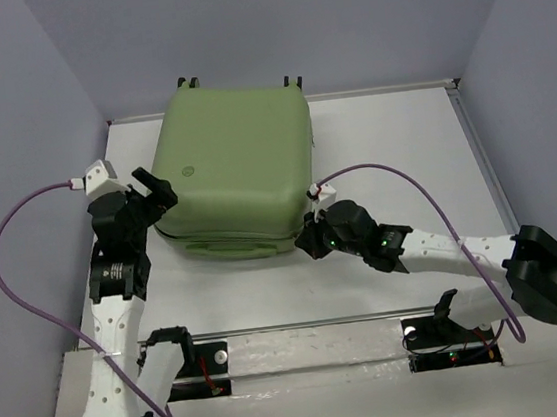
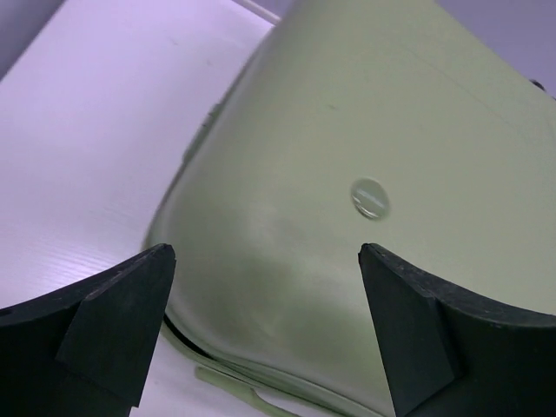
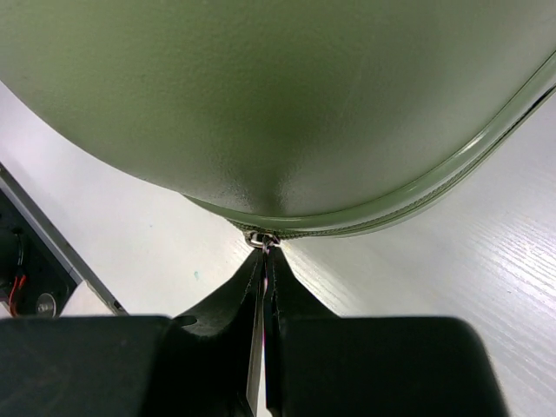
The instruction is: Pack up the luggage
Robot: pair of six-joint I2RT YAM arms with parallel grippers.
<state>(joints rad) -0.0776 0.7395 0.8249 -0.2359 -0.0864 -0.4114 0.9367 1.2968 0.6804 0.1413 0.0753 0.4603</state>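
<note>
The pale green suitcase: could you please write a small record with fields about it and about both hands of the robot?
luggage: pale green hard-shell suitcase, lid down, lying flat on the white table
mark: round logo on the top shell, toward its left side
left hand: open, at the suitcase's left side, holding nothing
right hand: shut on the metal zipper pull at the near right corner

Nothing readable in any view.
From my left wrist I am seeing a round logo (image 2: 370, 198) on the shell of the luggage (image 2: 347, 104), but it is showing only as a pale, blurred disc; I am making out no letters, numbers or brand on it.
</note>
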